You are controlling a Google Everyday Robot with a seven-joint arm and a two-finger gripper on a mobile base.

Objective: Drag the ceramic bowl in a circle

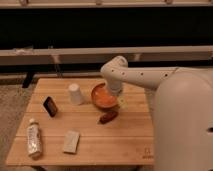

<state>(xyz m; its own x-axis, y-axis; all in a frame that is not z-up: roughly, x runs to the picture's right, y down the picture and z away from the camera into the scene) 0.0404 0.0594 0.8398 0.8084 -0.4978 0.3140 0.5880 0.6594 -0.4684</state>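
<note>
Farthest left, a clear bottle (33,140) lay on its side near the eight o'clock corner of the wooden table (125,147). Up at about one o'clock from it, a small dark flat slab (50,106) stood tilted on edge. A pale rectangular block (71,141) lay flat near the front edge, at roughly five o'clock from the slab. A white cup (75,94) stood mouth-down, just beside the bowl's nine o'clock side.

The orange bowl (104,96) sat upright on the far half of the table, a little right of the middle. A brown oblong item (108,117) lay close below it at six o'clock.

The gripper (120,102) was down at the bowl's four o'clock rim. I could not tell whether it was clamped on the rim or apart. The white arm (145,77) reached in from three o'clock.
</note>
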